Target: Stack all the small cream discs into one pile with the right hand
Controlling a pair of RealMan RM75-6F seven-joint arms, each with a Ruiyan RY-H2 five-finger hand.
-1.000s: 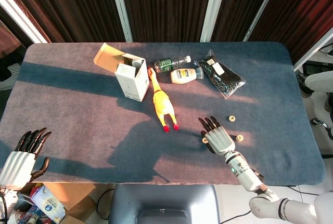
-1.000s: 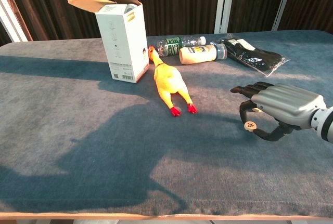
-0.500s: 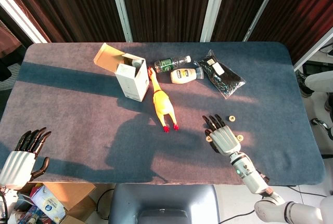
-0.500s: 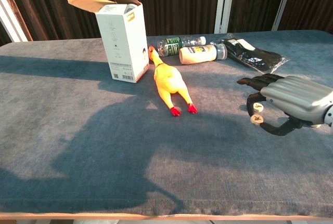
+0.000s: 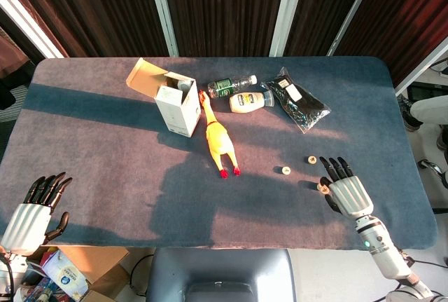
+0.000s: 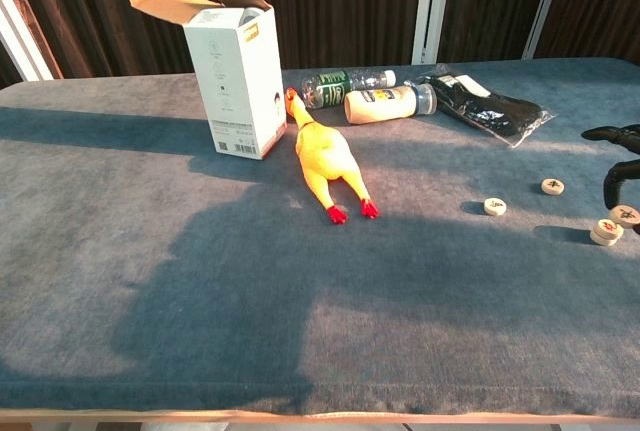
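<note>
The left hand hangs off the bench's front-left corner, fingers apart, holding nothing. One cream disc lies alone right of centre; a second disc lies just right of it, slightly farther back. Near the front-right edge, a stack of two discs rests on the bench. The right hand pinches a fifth disc just above it. Both loose discs lie to this hand's left.

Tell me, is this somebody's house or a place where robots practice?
Probably a robot practice room, not a home. A table covered in grey cloth stands before dark curtains, the robot's right hand reaches over it, and odd items like a rubber chicken lie about.
</note>
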